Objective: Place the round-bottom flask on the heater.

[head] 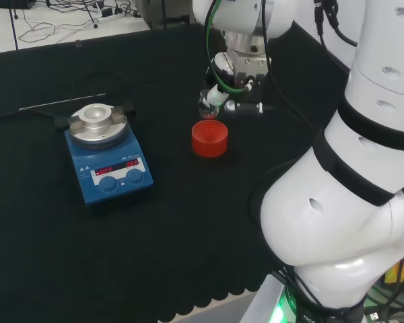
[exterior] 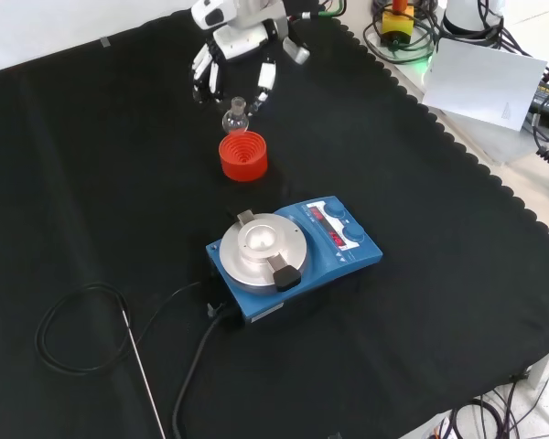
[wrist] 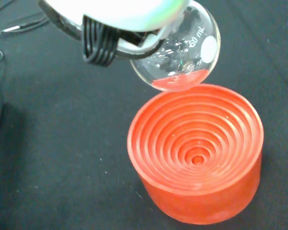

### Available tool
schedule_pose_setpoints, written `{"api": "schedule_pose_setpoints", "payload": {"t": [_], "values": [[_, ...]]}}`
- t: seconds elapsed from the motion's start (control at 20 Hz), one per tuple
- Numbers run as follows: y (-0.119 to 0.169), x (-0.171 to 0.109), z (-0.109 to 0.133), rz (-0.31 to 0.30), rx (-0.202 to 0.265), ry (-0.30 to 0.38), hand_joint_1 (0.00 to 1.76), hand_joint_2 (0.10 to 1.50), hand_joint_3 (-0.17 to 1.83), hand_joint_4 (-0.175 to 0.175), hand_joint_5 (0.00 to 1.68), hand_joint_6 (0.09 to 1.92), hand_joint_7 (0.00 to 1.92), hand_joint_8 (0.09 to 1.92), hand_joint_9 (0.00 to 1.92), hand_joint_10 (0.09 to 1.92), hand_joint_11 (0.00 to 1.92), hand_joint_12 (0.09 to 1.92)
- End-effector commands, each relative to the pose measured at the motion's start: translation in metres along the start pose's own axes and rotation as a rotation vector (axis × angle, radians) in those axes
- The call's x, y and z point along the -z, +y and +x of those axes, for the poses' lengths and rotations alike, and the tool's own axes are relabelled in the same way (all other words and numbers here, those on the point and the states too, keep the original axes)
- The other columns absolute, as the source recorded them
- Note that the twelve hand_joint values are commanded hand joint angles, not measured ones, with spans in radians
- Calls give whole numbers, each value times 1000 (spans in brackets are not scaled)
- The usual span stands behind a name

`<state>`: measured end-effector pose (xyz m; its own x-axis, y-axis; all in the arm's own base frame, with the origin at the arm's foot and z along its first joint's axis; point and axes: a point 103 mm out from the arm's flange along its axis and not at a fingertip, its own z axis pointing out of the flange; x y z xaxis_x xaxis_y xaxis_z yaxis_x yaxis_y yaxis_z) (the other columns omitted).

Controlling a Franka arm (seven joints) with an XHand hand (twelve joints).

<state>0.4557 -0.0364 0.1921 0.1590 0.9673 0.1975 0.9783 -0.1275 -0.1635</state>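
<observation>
The clear round-bottom flask (exterior: 235, 119) hangs just above and behind the empty red ribbed stand (exterior: 243, 155). In the wrist view the flask (wrist: 182, 57) sits off the stand's rim (wrist: 197, 158), its glass reflecting the red. The hand (exterior: 233, 50) comes down from the front view's top, its fingers (exterior: 263, 84) curled round the flask's neck. In the head view the hand (head: 239, 67) holds the flask (head: 209, 106) right behind the stand (head: 209, 139). The blue heater (head: 108, 161) with its bare round metal plate (head: 97, 124) stands to the left; in the front view this heater (exterior: 293, 256) lies nearer than the stand.
A thin metal rod (exterior: 146, 370) and a looped black cable (exterior: 73, 329) lie on the cloth beside the heater. The heater's cord (exterior: 197, 366) runs off toward the cloth's near edge. A white sheet (exterior: 485, 87) lies beyond the cloth's scalloped edge.
</observation>
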Motion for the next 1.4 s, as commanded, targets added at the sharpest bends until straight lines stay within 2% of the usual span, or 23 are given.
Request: {"api": "schedule_pose_setpoints", "payload": {"t": [0.05,0.35,0.7,0.95,1.1,1.4], "values": [[-16,16,15,11,21,-13,1140,638,718,96,1245,752,561,690,778,559,549,1269],[-14,25,44,12,70,-27,1145,624,745,76,1246,760,553,693,777,560,551,1270],[-3,33,95,10,156,-51,1145,622,748,74,1246,763,550,694,775,560,552,1271],[11,32,131,41,198,-17,1145,621,750,73,1245,765,548,694,775,560,552,1271],[20,30,153,49,228,-21,1145,621,751,73,1245,766,548,695,774,560,552,1271],[34,22,181,73,258,-20,1145,620,753,71,1245,767,547,696,774,561,553,1271]]}}
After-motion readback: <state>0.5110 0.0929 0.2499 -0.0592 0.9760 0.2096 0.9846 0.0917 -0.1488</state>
